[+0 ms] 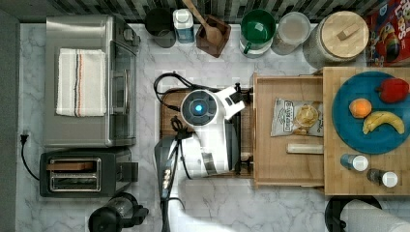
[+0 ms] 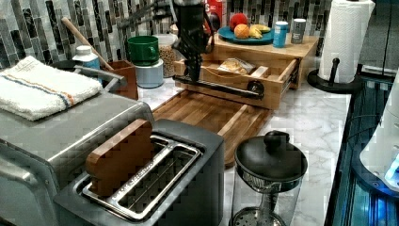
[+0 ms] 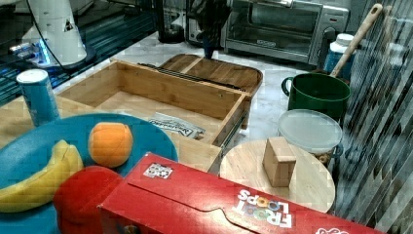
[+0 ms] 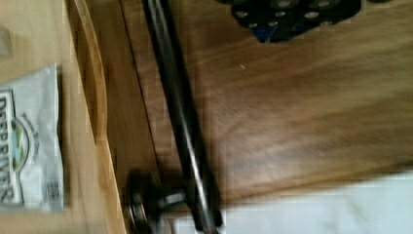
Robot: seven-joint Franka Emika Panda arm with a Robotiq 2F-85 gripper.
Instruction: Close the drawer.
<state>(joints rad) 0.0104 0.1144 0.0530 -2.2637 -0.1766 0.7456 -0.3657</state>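
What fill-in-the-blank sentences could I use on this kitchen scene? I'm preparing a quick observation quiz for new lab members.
1. The drawer is pulled ____, so its inside shows.
2. Inside the drawer lies a bag of ____, next to a pale stick-shaped item.
3. The orange, banana and red fruit sit on a ____ plate on the butcher-block top.
4. The robot arm hangs over the darker cutting board, in front of the drawer's black bar ____.

Missing words: open; chips; blue; handle
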